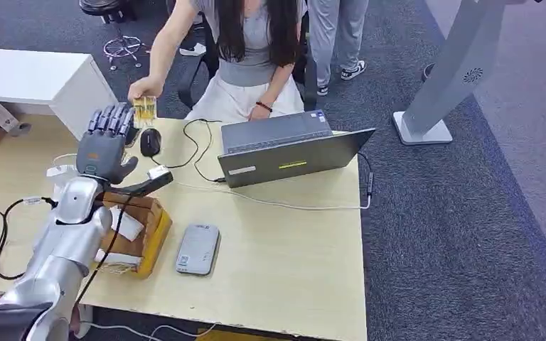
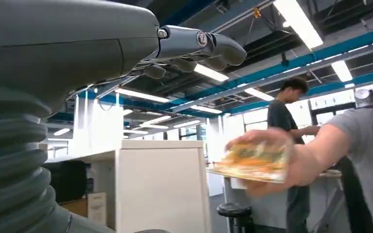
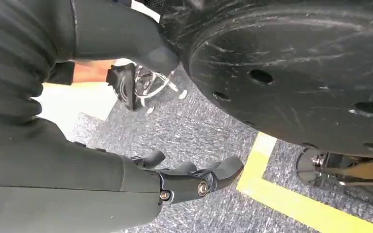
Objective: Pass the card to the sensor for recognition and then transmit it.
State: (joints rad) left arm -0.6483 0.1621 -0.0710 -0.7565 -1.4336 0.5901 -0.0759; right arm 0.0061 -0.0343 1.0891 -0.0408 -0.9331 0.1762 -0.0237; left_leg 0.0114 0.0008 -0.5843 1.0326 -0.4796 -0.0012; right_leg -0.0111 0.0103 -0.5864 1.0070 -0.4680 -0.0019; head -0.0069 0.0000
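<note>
While the left hand (image 1: 106,145) is standing raised above the far left part of the wooden table (image 1: 284,249), its fingers are spreading apart and holding nothing, with the palm turning toward the seated person (image 1: 252,57) across the table. That person's hand (image 1: 144,91) is holding the card (image 1: 145,109), a yellowish card, just beside the robot's fingertips, though whether card and fingers are touching is not clear. From the left wrist camera the card (image 2: 255,160) is appearing blurred in the person's hand (image 2: 291,167), apart from the robot's left hand (image 2: 194,48), whose fingers are reaching out with nothing between them. On the table, a grey sensor (image 1: 197,249) is lying flat near the front, just beside an open cardboard box (image 1: 138,234) that is sitting under the silver left forearm. A black mouse (image 1: 150,141) is lying near the left hand, and an open laptop (image 1: 291,153) is standing in front of the person, with cables trailing across the wood. The right hand (image 3: 194,177) is hanging low over grey carpet and a yellow floor line (image 3: 291,199), its dark fingers lying loosely apart and gripping nothing
</note>
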